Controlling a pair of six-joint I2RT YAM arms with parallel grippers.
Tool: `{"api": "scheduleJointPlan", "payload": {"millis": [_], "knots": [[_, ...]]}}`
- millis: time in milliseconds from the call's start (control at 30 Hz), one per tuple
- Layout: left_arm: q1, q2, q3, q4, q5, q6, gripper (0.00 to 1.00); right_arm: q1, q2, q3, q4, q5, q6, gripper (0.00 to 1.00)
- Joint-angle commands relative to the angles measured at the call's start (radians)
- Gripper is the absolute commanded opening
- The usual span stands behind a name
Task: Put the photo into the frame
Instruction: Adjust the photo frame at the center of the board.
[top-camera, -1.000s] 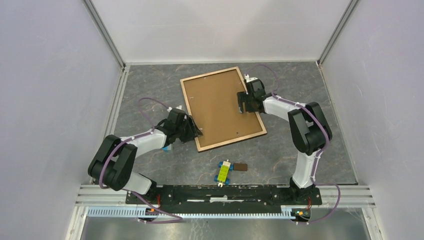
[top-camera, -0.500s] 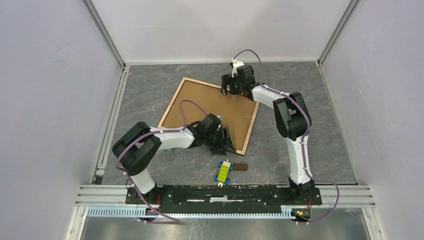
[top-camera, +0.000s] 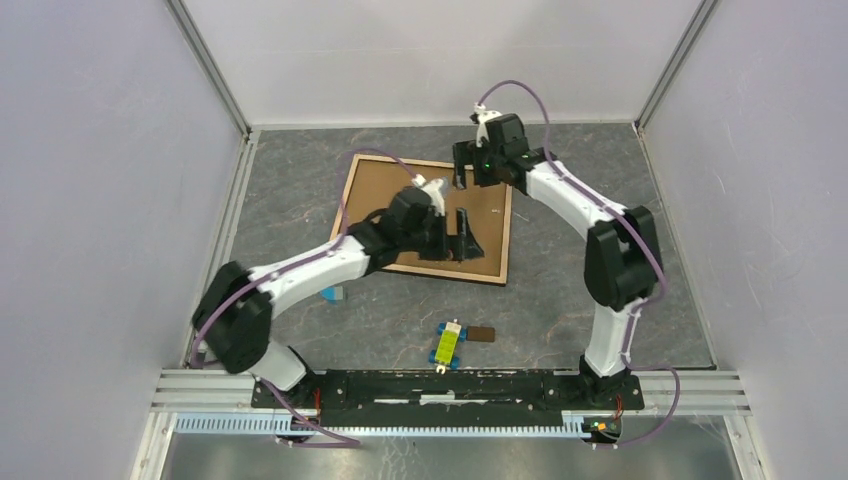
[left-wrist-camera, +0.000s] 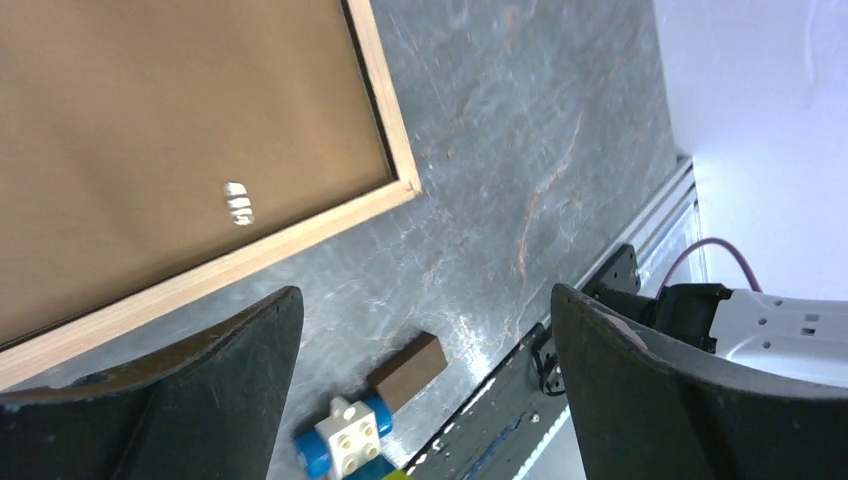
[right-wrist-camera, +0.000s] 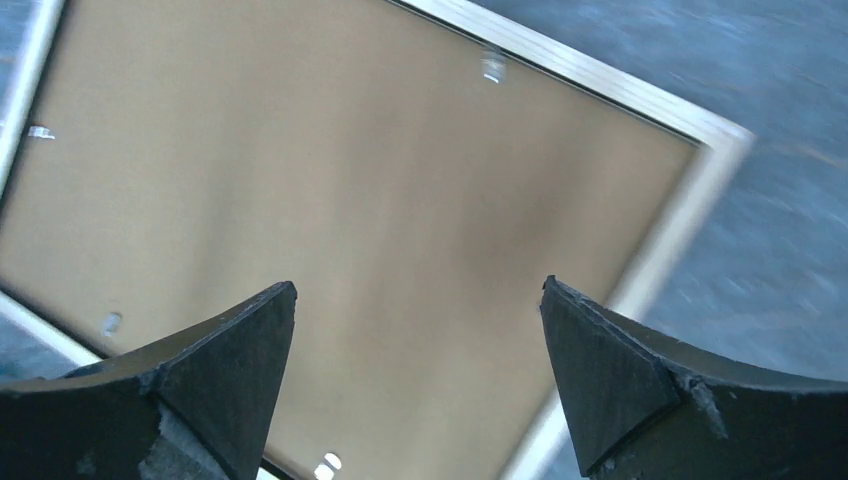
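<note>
Bright, even overhead light, soft shadows on the tabletop (top-camera: 300, 200); right wrist view motion-blurred throughout, left wrist view sharp but washed white at 2 o'clock

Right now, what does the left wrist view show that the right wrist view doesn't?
Only left wrist: a brown block and a blue toy brick on the table, plus the table-edge rail. Only right wrist: a wide span of the backing board with four metal tabs. Both: the frame rail and corner around that board; left end effector and right end effector each open, empty.
</note>
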Motion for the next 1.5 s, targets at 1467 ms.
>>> {"api": "scheduleJointPlan", "payload": {"millis": [1467], "knots": [[0.631, -0.150, -0.451, -0.092, -0.211, -0.152, 0.60, -0.174, -0.099, -0.324, 0.044, 0.175, 0.221, 0.90]]}}
